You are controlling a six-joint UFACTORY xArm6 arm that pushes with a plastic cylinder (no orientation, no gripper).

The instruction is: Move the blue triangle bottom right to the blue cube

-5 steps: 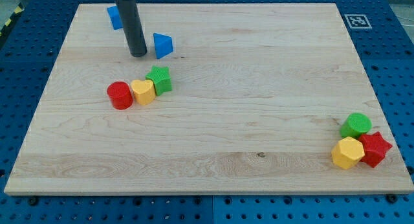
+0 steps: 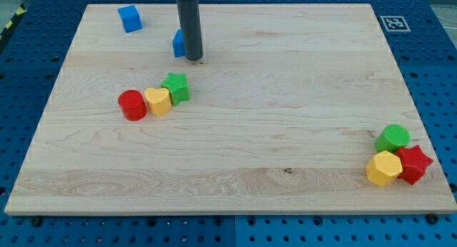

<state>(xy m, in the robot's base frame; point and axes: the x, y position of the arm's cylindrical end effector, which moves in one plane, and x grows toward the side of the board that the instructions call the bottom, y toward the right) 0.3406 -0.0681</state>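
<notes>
The blue triangle (image 2: pixel 178 43) lies near the top of the wooden board (image 2: pixel 285 118), partly hidden behind my rod. My tip (image 2: pixel 195 58) rests on the board just right of the triangle, touching or nearly touching it. The blue cube (image 2: pixel 130 18) sits near the board's top left corner, to the upper left of the triangle and apart from it.
A red cylinder (image 2: pixel 132 105), a yellow heart (image 2: pixel 158 101) and a green star (image 2: pixel 176 88) stand in a row below the triangle. A green cylinder (image 2: pixel 393 138), a yellow hexagon (image 2: pixel 384 168) and a red star (image 2: pixel 413 164) cluster at the bottom right.
My tip has moved from the triangle's left side to its right side. The triangle sits slightly higher in the view. The blue cube now shows in full.
</notes>
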